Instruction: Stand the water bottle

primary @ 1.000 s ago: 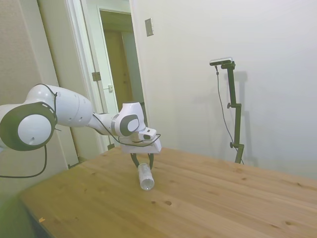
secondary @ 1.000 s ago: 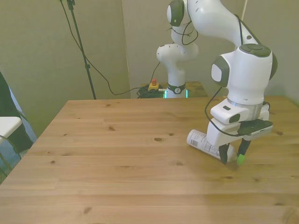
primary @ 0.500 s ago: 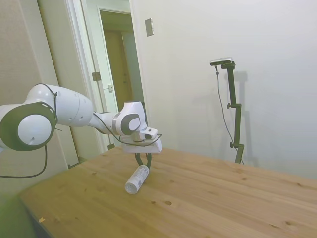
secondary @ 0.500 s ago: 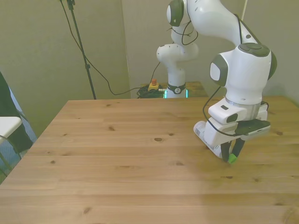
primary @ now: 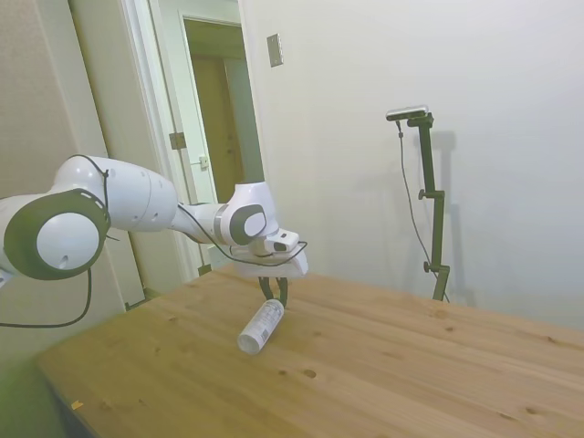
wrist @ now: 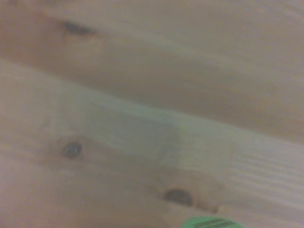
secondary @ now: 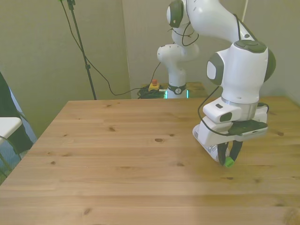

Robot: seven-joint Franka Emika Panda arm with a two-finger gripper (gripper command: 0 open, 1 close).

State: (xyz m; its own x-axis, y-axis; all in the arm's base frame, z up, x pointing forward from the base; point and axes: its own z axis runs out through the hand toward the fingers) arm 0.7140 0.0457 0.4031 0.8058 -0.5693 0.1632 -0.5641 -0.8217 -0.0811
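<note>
The water bottle [primary: 260, 326] is seen tilted, not upright and not flat. In the side view its base end points down toward the camera and its neck end is raised, up between the gripper [primary: 273, 294] fingers. Whether the base end touches the tabletop [primary: 392, 365] cannot be told from the side view.

In the front view the water bottle [secondary: 213, 149] is mostly hidden behind the white gripper [secondary: 228, 156] body; only a short stretch of its printed label and its green cap [secondary: 228, 162] are seen. The green cap sits low, just below the dark fingers [secondary: 236, 151], at the front view's right part of the tabletop [secondary: 117, 154].

The fingers are closed narrowly on the neck end of the water bottle, just behind the green cap, as read from both the side and front views. The fingers point downward from the wrist.

In the wrist view, blurred wood grain with several dark knots is seen, and a sliver of the green cap [wrist: 211, 222] is caught at the edge of the frame. The tabletop [wrist: 142, 95] there is out of focus.

A doorway [primary: 219, 119] is seen behind the arm in the side view. In the front view a dark cable [secondary: 93, 70] is seen hanging against the wall behind the tabletop.
</note>
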